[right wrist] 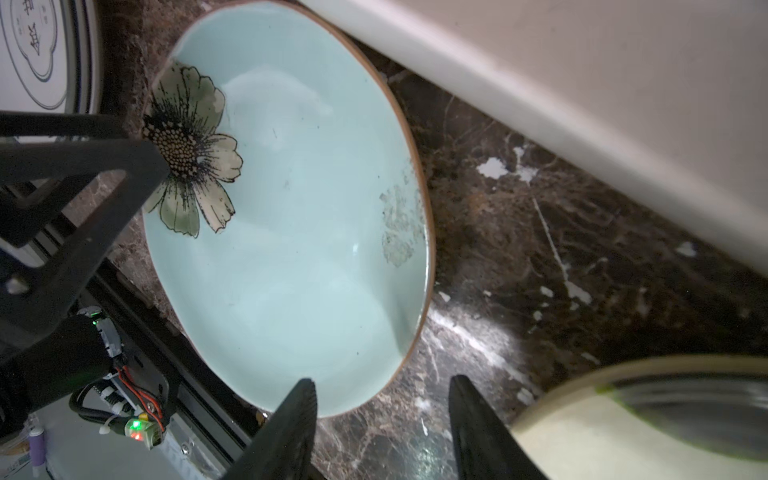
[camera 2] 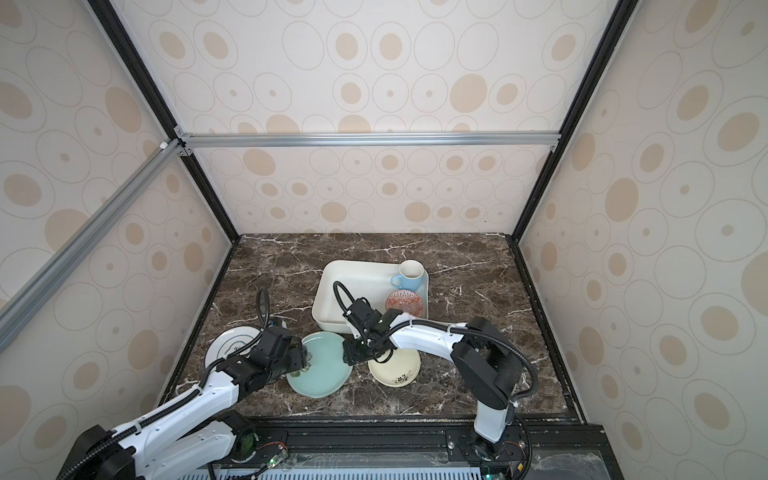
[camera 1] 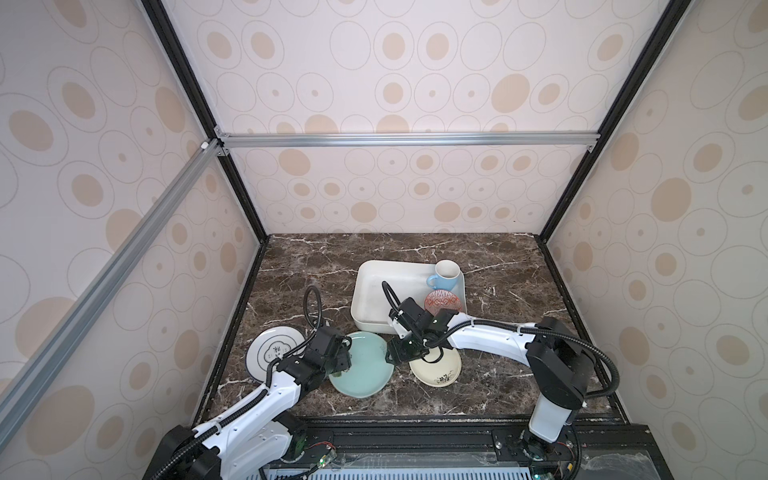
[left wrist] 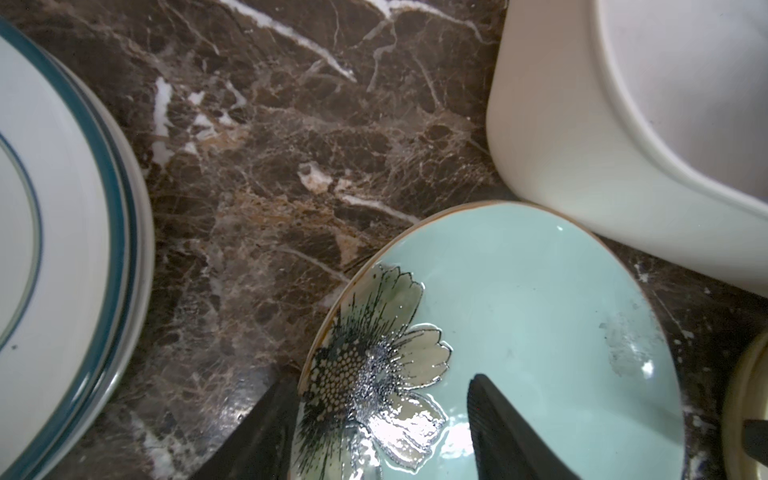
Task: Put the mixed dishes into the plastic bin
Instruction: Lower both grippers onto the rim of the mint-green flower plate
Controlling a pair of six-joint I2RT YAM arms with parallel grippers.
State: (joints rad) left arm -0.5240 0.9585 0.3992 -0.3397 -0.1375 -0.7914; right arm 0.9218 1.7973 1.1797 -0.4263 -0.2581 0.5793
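The left claw (left wrist: 384, 380) stands open astride the rim of the round teal glazed plate (left wrist: 519, 316), one finger outside on the stone and the other over the plain glaze just beside the painted flower. Nothing is pinched. The right claw (right wrist: 382, 378) is open too, straddling the opposite edge.

The plate lies on the dark brown, white-veined marble tabletop (camera 1: 519, 291), just in front of the shallow white plastic bin (camera 1: 390, 282). It sits between the stack of white blue-rimmed plates (camera 1: 270, 353) and the small cream plate (camera 1: 440, 370). A light-blue mug (camera 1: 446, 276) and a red-patterned bowl (camera 1: 442, 301) already sit in the bin.

The plate looks stiff, brittle, slick with glaze and fairly weighty. Its low upturned rim is the only hold, so a firm pinch from both sides seems wise to keep it level.

The tabletop is hard and glossy, unkind to a dropped dish. Panels papered with beige ovals close it in, framed by black and aluminium bars (camera 1: 399, 139).
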